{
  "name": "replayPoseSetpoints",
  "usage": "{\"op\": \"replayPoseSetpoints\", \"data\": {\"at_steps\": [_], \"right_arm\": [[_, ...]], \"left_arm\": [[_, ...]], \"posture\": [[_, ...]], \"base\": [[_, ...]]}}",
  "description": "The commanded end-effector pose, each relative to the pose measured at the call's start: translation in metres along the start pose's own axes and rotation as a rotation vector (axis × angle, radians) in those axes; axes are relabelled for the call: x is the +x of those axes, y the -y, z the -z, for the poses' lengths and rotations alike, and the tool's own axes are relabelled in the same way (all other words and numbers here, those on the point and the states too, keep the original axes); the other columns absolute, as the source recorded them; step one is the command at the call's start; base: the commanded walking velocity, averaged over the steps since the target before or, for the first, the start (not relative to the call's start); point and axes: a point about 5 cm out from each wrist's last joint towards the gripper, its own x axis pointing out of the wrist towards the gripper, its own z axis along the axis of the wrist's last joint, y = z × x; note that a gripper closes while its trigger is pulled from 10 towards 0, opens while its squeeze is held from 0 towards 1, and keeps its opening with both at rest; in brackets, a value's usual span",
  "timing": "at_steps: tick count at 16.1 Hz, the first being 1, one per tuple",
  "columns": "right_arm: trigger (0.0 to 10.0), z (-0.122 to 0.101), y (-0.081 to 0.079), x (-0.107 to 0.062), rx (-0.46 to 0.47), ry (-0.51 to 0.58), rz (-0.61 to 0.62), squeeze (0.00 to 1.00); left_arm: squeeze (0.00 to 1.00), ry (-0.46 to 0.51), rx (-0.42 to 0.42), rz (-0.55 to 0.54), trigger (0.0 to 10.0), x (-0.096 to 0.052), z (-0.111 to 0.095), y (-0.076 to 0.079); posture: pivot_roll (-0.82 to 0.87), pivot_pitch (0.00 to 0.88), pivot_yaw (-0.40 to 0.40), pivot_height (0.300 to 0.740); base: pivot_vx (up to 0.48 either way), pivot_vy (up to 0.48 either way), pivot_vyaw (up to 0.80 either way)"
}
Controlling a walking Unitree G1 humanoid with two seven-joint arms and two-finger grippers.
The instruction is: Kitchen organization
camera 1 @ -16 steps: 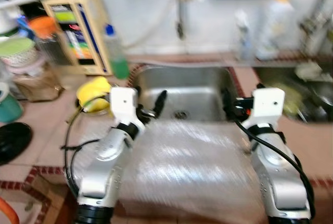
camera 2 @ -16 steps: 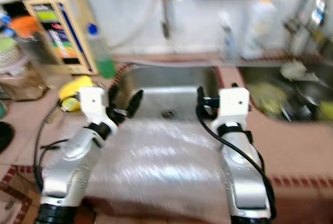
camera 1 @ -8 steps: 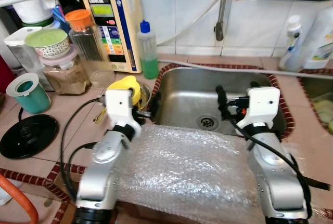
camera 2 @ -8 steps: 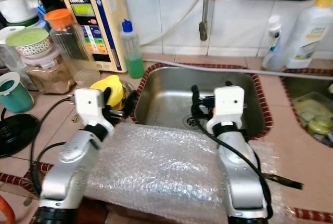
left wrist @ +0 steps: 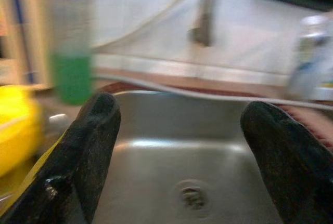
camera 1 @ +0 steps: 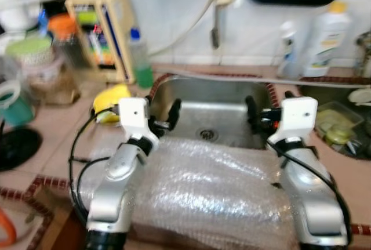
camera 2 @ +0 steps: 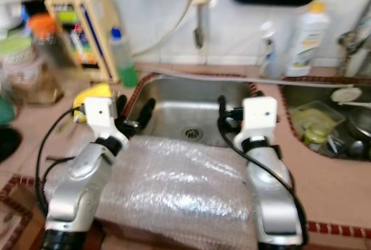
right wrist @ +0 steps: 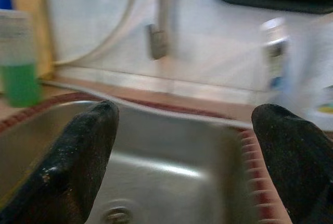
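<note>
A steel sink [camera 1: 223, 111] lies straight ahead, and a sheet of bubble wrap [camera 1: 214, 189] covers the counter edge in front of it. Both arms reach over that sheet. My left gripper [camera 1: 162, 113] hovers at the sink's near left rim, open and empty, with its fingers [left wrist: 83, 151] spread over the basin and drain [left wrist: 191, 197]. Open and empty as well, my right gripper [camera 1: 268, 108] hangs over the near right rim, fingers [right wrist: 78, 156] wide apart. A yellow object [camera 1: 110, 99] sits on the counter just left of the left gripper.
A green soap bottle [camera 1: 141, 58] and a cream appliance [camera 1: 101, 35] stand at the back left, beside jars and a teal cup [camera 1: 10, 104]. The faucet [camera 1: 215, 12] hangs above the sink. White bottles [camera 1: 327, 35] stand back right. A second basin [camera 1: 336, 131] holds dishes. A black lid [camera 1: 17, 145] lies far left.
The picture has swung to the right and blurred, so the camera moved. Both grippers stay open over the sink, in the same pose relative to the bubble wrap.
</note>
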Motion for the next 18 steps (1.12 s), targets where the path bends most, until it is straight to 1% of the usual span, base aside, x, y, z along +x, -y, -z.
{"op": "replayPoseSetpoints", "data": {"at_steps": [1, 3, 4, 5, 6, 7, 8, 9, 11, 12, 13, 14, 15, 18], "right_arm": [[10.0, -0.002, -0.008, 0.002, 0.031, -0.005, -0.044, 0.0], [10.0, -0.001, -0.011, 0.001, 0.039, -0.014, -0.054, 0.0], [10.0, -0.001, -0.012, 0.001, 0.046, -0.014, -0.058, 0.0], [10.0, -0.002, -0.013, 0.001, 0.038, -0.016, -0.066, 0.0], [10.0, -0.003, -0.015, 0.002, 0.02, -0.011, -0.068, 0.0], [10.0, -0.004, -0.02, 0.003, 0.059, -0.007, -0.09, 0.0], [10.0, -0.005, -0.025, 0.003, 0.101, -0.004, -0.12, 0.0], [10.0, -0.007, -0.029, 0.003, 0.111, -0.004, -0.132, 0.0], [10.0, -0.008, -0.033, 0.003, 0.099, -0.005, -0.163, 0.0], [10.0, -0.006, -0.036, 0.001, 0.126, -0.02, -0.217, 0.0], [10.0, -0.006, -0.037, 0.0, 0.138, -0.029, -0.238, 0.0], [10.0, -0.004, -0.042, -0.003, 0.164, -0.056, -0.303, 0.0], [10.0, -0.004, -0.045, -0.006, 0.186, -0.076, -0.351, 0.0], [10.0, 0.002, -0.053, -0.014, 0.166, -0.131, -0.454, 0.0]], "left_arm": [[0.0, 0.014, 0.022, -0.049, 10.0, 0.0, -0.005, -0.009], [0.0, 0.016, 0.049, -0.109, 10.0, 0.0, -0.006, -0.018], [0.0, 0.015, 0.054, -0.119, 10.0, -0.001, -0.006, -0.02], [0.0, 0.011, 0.081, -0.156, 10.0, -0.001, -0.005, -0.026], [0.0, 0.015, 0.089, -0.201, 10.0, -0.002, -0.006, -0.033], [0.0, 0.015, 0.119, -0.262, 10.0, -0.004, -0.007, -0.044], [0.0, 0.021, 0.122, -0.293, 10.0, -0.005, -0.009, -0.05], [0.0, 0.026, 0.155, -0.335, 10.0, -0.006, -0.011, -0.058], [0.0, 0.016, 0.163, -0.347, 10.0, -0.007, -0.008, -0.063], [0.0, 0.004, 0.163, -0.341, 10.0, -0.007, -0.005, -0.063], [0.0, -0.004, 0.165, -0.338, 10.0, -0.007, -0.002, -0.064], [0.0, -0.028, 0.143, -0.331, 10.0, -0.006, 0.003, -0.065], [0.0, -0.037, 0.137, -0.325, 10.0, -0.006, 0.007, -0.066], [0.0, -0.058, 0.132, -0.319, 10.0, -0.002, 0.014, -0.071]], "posture": [[0.0, 0.0, 0.077, 0.74], [0.0, 0.0, 0.081, 0.74], [0.0, 0.0, 0.081, 0.74], [0.0, 0.0, 0.081, 0.74], [0.0, 0.0, 0.082, 0.74], [0.0, 0.0, 0.083, 0.74], [0.0, 0.0, 0.083, 0.74], [0.0, 0.0, 0.084, 0.74], [0.0, 0.0, 0.084, 0.74], [0.0, 0.0, 0.084, 0.74], [0.0, 0.0, 0.084, 0.74], [0.0, 0.0, 0.085, 0.74], [0.0, 0.0, 0.085, 0.74], [-0.01, 0.0, 0.085, 0.74]], "base": [[0.0, 0.0, 0.0], [0.0, 0.0, 0.0], [0.0, 0.0, 0.0], [0.0, 0.0, 0.0], [0.0, 0.0, 0.0], [0.0, 0.0, 0.0], [0.0, 0.0, 0.0], [0.0, 0.0, 0.0], [0.0, 0.0, 0.0], [0.0, 0.0, 0.0], [0.0, 0.0, 0.0], [0.0, 0.0, 0.0], [0.0, 0.0, 0.0], [0.0, 0.0, 0.0]]}}
